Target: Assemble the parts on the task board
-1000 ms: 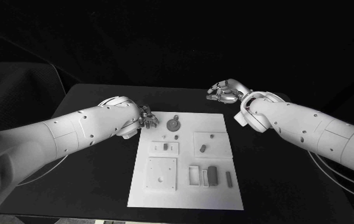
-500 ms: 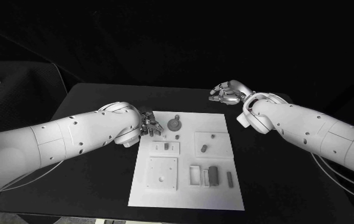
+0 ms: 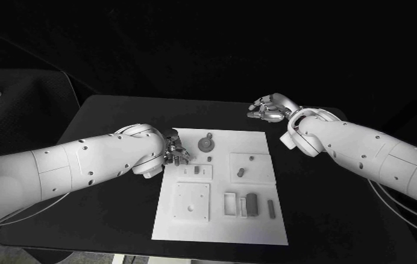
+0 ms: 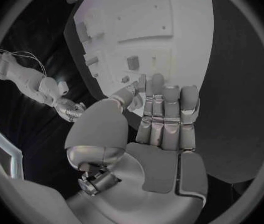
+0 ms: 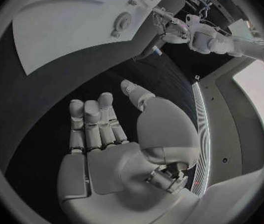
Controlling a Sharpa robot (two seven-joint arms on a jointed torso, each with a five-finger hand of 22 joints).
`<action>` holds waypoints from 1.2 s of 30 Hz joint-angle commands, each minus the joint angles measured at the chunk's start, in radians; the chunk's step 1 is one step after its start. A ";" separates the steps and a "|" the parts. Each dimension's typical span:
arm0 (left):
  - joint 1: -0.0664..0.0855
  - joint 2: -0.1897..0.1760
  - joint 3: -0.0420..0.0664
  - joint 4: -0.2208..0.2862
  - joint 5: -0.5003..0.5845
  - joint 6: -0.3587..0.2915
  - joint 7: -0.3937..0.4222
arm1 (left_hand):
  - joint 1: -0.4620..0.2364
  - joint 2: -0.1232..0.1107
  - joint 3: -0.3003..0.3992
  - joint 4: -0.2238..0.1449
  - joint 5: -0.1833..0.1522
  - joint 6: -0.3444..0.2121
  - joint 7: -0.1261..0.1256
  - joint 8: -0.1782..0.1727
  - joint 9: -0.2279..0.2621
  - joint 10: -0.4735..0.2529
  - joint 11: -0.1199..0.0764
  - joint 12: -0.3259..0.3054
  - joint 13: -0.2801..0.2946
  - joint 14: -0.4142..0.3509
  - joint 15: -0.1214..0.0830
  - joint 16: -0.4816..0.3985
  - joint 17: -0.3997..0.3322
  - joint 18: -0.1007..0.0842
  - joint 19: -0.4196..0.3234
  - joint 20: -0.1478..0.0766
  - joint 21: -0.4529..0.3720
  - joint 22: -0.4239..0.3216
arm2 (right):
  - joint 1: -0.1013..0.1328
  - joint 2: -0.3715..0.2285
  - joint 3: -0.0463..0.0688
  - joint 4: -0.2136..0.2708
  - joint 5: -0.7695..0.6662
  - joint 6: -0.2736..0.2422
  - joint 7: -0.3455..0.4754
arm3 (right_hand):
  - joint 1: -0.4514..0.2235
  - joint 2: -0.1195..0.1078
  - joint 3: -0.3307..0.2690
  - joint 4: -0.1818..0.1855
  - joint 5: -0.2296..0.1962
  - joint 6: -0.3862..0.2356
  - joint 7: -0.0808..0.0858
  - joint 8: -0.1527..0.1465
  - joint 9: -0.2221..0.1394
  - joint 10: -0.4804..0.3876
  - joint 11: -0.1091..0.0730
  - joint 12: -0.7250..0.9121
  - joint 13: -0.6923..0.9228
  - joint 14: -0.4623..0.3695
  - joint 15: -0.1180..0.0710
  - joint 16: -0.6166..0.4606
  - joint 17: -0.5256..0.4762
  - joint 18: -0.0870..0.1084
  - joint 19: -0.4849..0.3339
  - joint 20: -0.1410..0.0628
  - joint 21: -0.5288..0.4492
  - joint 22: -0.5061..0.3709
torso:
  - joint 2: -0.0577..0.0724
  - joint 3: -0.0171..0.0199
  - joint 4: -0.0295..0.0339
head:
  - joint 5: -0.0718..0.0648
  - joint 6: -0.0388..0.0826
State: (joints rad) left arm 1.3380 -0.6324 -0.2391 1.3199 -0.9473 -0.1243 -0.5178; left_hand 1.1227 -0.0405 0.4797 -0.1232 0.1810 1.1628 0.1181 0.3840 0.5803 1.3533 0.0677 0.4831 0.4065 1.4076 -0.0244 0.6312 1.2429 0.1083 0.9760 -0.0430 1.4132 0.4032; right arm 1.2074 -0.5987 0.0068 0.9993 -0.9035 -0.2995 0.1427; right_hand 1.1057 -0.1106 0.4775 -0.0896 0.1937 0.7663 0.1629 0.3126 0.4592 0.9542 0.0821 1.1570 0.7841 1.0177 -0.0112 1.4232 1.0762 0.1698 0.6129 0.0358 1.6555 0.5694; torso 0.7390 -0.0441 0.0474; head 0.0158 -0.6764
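Note:
The white task board [image 3: 222, 231] lies in the middle of the black table. On it are a round grey part [image 3: 206, 144] at the far end, small grey parts [image 3: 238, 172] in the middle, and long grey parts [image 3: 251, 204] at the near right. My left hand [image 3: 174, 152] hangs over the board's far left edge, fingers bent, most likely pinching a small part. The left wrist view shows its palm [image 4: 163, 134] above the board [image 4: 163, 15]. My right hand [image 3: 269, 108] hovers over bare table beyond the board's far right corner, its palm [image 5: 107, 139] empty.
White raised plates [image 3: 192, 202] with holes sit on the board's near left. Black table [image 3: 113, 216] surrounds the board on all sides. In the right wrist view the board [image 5: 57, 25] and round part [image 5: 122, 21] lie ahead of the fingers.
My left hand has moved a little nearer along the board's left edge. The right hand has hardly moved.

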 commanded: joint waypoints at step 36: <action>-0.019 0.005 0.001 0.014 -0.086 0.020 -0.020 | 0.017 0.003 0.004 0.005 0.002 0.008 0.001 0.003 0.017 0.018 -0.008 0.005 0.000 0.009 -0.003 0.007 0.001 0.042 0.010 -0.001 0.008 0.002 | -0.001 -0.001 0.000 0.001 -0.001 0.016 0.003 | -0.012 0.001 0.000 0.005 -0.005 0.000 0.007 0.004 -0.002 -0.005 0.002 0.001 -0.002 -0.009 0.000 -0.004 -0.001 -0.012 -0.006 -0.002 0.020 -0.002 | 0.000 -0.0008 -0.0005 | -0.003 -0.026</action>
State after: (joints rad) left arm 1.3193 -0.6273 -0.2392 1.3285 -1.0013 -0.1220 -0.5325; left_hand 1.1241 -0.0420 0.4801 -0.1179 0.1771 1.1626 0.1181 0.3831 0.5803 1.3597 0.0676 0.4831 0.4066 1.4136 -0.0255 0.6350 1.2429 0.1079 0.9797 -0.0462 1.4170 0.4040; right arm 1.2069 -0.6002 0.0066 0.9994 -0.9033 -0.2974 0.1415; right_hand 1.1057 -0.1106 0.4776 -0.0897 0.1937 0.7668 0.1623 0.3126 0.4592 0.9542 0.0821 1.1570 0.7834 1.0177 -0.0112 1.4232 1.0763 0.1697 0.6129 0.0358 1.6555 0.5687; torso 0.7396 -0.0446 0.0462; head 0.0125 -0.7020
